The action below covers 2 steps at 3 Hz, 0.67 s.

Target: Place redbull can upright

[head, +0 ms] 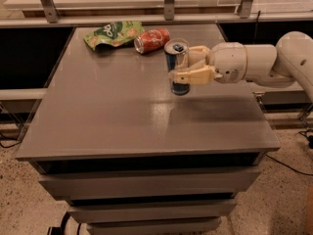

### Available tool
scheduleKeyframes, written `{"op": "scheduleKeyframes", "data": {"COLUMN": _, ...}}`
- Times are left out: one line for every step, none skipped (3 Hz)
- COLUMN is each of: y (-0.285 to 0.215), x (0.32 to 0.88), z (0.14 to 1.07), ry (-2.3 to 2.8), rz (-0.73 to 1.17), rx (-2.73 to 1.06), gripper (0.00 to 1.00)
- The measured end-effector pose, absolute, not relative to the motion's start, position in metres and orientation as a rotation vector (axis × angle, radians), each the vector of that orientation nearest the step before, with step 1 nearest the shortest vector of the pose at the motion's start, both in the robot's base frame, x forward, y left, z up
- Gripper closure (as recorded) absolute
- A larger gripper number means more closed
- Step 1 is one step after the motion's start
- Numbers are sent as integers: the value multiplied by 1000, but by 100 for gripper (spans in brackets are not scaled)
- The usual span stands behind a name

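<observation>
The redbull can (177, 65) is slim, silver and blue, and stands upright with its silver top up, near the right middle of the grey table (117, 111). My gripper (188, 65) comes in from the right on the white arm (259, 65) and is opening around the can, one beige finger behind it and one across its front. The can's base is at the tabletop or just above it; I cannot tell which.
A red soda can (152, 39) lies on its side at the back of the table. A green snack bag (113, 33) lies left of it. A railing and shelf run behind the table. Drawers sit below the tabletop.
</observation>
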<state>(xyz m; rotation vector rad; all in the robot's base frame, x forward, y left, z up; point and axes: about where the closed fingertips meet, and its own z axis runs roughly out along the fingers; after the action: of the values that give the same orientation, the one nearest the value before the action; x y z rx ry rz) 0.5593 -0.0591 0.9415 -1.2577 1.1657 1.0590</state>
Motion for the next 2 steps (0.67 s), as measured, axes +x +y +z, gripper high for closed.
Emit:
{"op": "scheduleKeyframes", "data": {"y": -64, "x": 555, "z": 923, "ry": 1209, "rz": 1039, "rx": -1272, "gripper": 61}}
{"op": "scheduleKeyframes", "data": {"y": -72, "x": 553, "z": 903, "ry": 1248, "rz": 1049, "rx": -1259, "gripper": 38}}
